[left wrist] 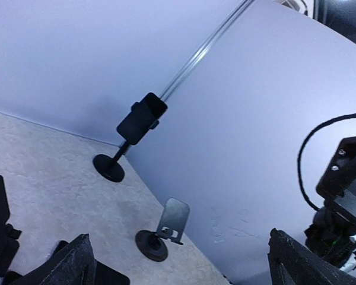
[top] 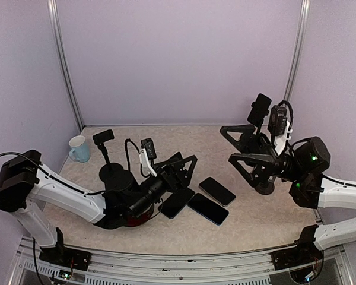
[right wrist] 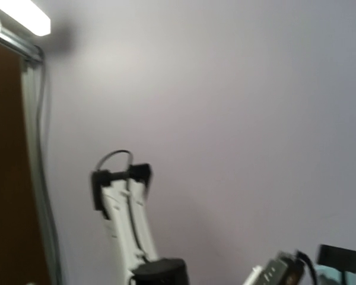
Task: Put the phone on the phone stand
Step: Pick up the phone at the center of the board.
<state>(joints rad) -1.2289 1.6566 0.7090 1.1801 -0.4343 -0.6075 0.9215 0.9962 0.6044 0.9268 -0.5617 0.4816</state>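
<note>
— Right of the empty stand (top: 104, 138), we see three dark, glossy phones (top: 217, 190) flat on the table (top: 166, 139), with open room behind them.
— We agree. Nearest the stand, one's far end slants away; the other two slant toward it. Our left gripper (top: 187, 172) and right gripper (top: 227, 143) are both spread and empty.

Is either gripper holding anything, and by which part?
Nothing is held: left gripper and right gripper both stand open and empty; three phones lie on the table.

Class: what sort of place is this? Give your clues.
Likely a robot lab test cell: two arms bolted to a table, plain enclosing walls, phones and stands set out as props.
</note>
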